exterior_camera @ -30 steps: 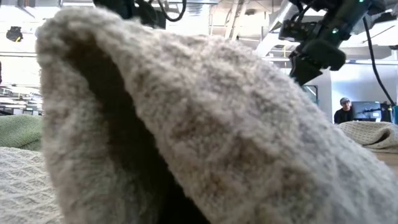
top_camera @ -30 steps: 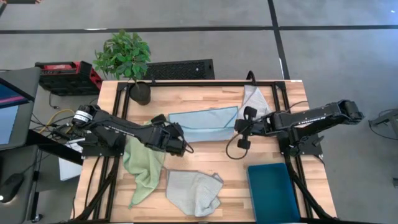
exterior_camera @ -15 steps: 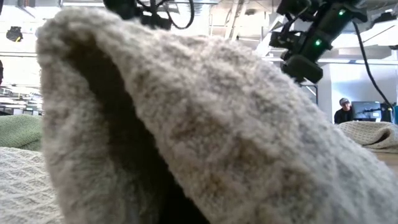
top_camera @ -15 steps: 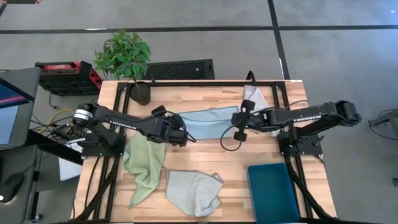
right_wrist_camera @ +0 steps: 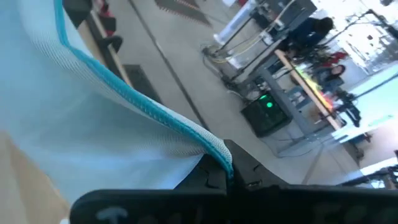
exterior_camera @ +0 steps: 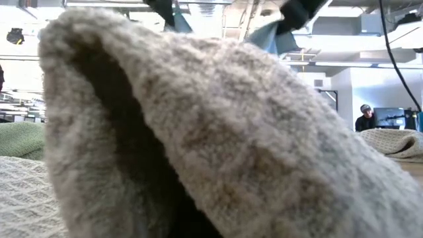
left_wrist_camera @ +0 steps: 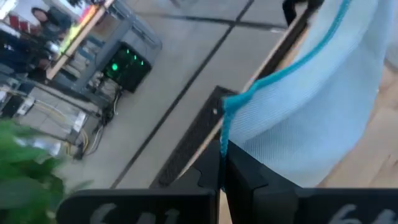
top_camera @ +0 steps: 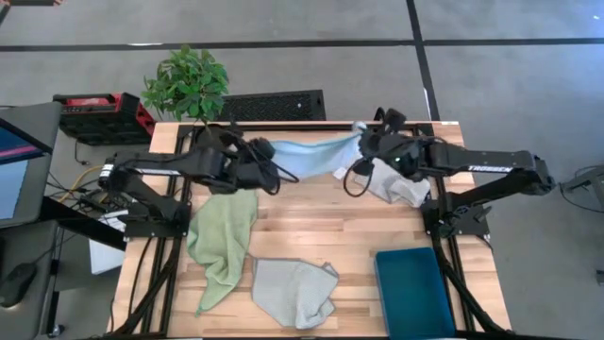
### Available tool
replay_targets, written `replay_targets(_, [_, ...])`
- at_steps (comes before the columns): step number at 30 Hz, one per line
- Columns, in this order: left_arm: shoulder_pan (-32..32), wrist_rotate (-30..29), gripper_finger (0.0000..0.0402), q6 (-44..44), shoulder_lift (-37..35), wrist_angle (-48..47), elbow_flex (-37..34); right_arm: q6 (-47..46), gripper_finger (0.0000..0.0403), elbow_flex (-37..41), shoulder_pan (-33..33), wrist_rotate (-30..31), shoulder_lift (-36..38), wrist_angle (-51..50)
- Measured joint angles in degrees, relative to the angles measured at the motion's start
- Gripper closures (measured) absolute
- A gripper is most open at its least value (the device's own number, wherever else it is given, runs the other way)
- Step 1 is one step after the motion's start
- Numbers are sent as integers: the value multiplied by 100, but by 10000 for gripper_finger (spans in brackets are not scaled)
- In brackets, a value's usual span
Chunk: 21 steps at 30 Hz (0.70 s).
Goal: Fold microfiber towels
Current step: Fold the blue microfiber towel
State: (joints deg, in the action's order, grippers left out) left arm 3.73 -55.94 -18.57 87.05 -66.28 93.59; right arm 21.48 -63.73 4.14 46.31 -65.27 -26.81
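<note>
A light blue towel (top_camera: 311,157) hangs stretched between my two grippers above the table's far part. My left gripper (top_camera: 269,151) is shut on one top corner and my right gripper (top_camera: 362,144) on the other. In the low view only a strip of this towel (exterior_camera: 264,34) shows at the top, behind a grey towel (exterior_camera: 218,145) that fills the picture. A light green towel (top_camera: 223,238) lies crumpled at the left, with one end toward the near edge. A pale grey-blue towel (top_camera: 294,291) lies bunched at the near edge, and another (top_camera: 396,183) lies under my right arm. My left gripper pinches a top corner (left_wrist_camera: 225,138) of the light blue towel between its two fingers, at the teal hem. The cloth runs away from the fingers toward my other gripper and hangs below. My right gripper pinches the opposite top corner (right_wrist_camera: 219,154) of the same towel between its two fingers, at the teal hem. The top hem (right_wrist_camera: 130,99) runs from there toward my left gripper, sagging a little.
A teal bin (top_camera: 413,289) stands at the near right corner. A potted plant (top_camera: 189,87) stands at the far left corner. Bare wood (top_camera: 311,231) lies in the middle of the table. A seated person (exterior_camera: 365,118) shows far off in the room.
Both grippers, shut on the light blue towel's two near corners, have risen and gone toward the far edge, tipping up toward level. The towel, which was already held up by its near corners, has been drawn up and now hangs between them.
</note>
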Motion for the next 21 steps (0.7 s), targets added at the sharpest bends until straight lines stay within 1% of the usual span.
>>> replay_targets(3, [-9,-67,401,98,-19,-264,439,2,397,-204,4,36,68,-232])
replay_targets(6, [-9,-525,401,67,-16,-579,775,-6,397,-259,2,160,161,-508])
replay_targets(7, [-9,-576,401,62,-15,-669,880,-59,397,-263,2,188,193,-621])
replay_targets(9, [-33,-472,401,-28,-16,-898,1020,-302,397,-262,2,176,241,-790])
replay_targets(13, [-132,-178,401,-199,-10,-1131,1043,-672,397,-262,0,132,271,-1162])
replay_targets(17, [-306,-156,401,-214,-7,-1205,933,-647,397,-259,13,-25,193,-1258])
replay_targets(21, [-577,-183,401,-214,31,-1220,873,-600,397,-253,177,-79,51,-1239])
